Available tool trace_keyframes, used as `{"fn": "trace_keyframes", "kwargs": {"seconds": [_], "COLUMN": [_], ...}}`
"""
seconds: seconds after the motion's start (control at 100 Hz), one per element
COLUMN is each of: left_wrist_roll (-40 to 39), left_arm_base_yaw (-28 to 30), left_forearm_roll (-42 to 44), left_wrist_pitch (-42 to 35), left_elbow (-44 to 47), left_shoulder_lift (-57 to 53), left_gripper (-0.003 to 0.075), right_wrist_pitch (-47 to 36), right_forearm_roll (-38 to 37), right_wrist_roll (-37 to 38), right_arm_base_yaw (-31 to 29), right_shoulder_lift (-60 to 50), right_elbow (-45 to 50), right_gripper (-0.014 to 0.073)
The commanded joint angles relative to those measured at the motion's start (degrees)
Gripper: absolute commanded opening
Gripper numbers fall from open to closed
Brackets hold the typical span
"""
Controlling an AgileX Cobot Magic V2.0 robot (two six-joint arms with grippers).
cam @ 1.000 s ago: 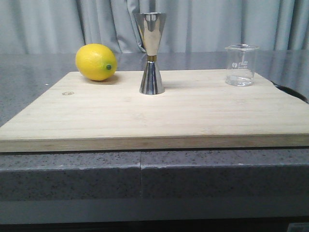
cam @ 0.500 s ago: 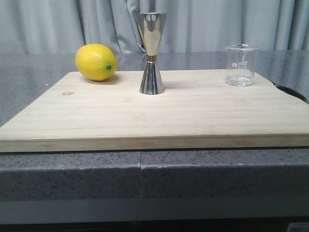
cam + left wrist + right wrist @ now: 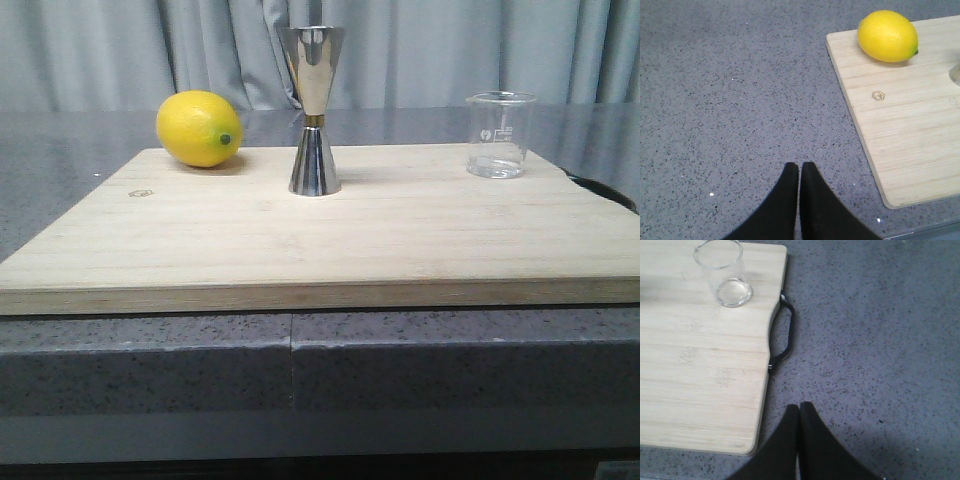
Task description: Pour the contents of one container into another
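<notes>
The clear glass beaker [image 3: 499,134] stands upright at the back right of the wooden board [image 3: 320,240]; the right wrist view shows the beaker [image 3: 725,274] too, with nothing visible in it. The steel jigger [image 3: 314,110] stands upright at the board's back middle. My left gripper [image 3: 799,166] is shut over the grey counter, off the board's left side, holding nothing. Off the board's right edge, my right gripper [image 3: 799,407] is shut and empty, well short of the beaker. Neither gripper shows in the front view.
A yellow lemon [image 3: 200,128] lies at the board's back left, left of the jigger; the left wrist view has the lemon [image 3: 888,36] as well. A black handle [image 3: 784,335] sticks out from the board's right edge. Grey speckled counter [image 3: 730,100] surrounds the board; curtains hang behind.
</notes>
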Motion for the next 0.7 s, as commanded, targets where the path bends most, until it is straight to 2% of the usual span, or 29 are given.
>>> {"fn": "trace_keyframes", "kwargs": {"seconds": [0.0,0.09,0.16,0.37,0.49,0.58,0.69], "left_wrist_roll": [-0.43,0.5,3.42,19.28,19.57,19.57,19.47], "left_arm_base_yaw": [0.28,0.41,2.13,14.54,19.18,20.05,20.05], "left_forearm_roll": [0.51,0.51,-0.71,-14.67,-16.46,-16.34,-15.54], "left_wrist_pitch": [-4.23,-5.09,-9.19,-28.82,-38.93,-45.49,-49.8], "left_elbow": [-1.35,0.49,3.58,16.77,26.66,33.69,40.17], "left_shoulder_lift": [0.41,-0.74,-2.62,-12.08,-19.19,-24.82,-30.77], "left_gripper": [-0.0021,-0.0021,-0.0021,-0.0021,-0.0021,-0.0021,-0.0021], "right_wrist_pitch": [-3.73,-3.73,-3.73,-3.73,-3.73,-3.73,-3.73], "right_forearm_roll": [-1.18,-1.18,-1.18,-1.18,-1.18,-1.18,-1.18], "right_wrist_roll": [-0.07,-0.07,-0.07,-0.07,-0.07,-0.07,-0.07], "right_arm_base_yaw": [0.02,0.02,0.02,0.02,0.02,0.02,0.02], "right_shoulder_lift": [-0.25,-0.25,-0.25,-0.25,-0.25,-0.25,-0.25], "right_elbow": [-2.16,-2.16,-2.16,-2.16,-2.16,-2.16,-2.16], "right_gripper": [-0.0065,-0.0065,-0.0065,-0.0065,-0.0065,-0.0065,-0.0065]}}
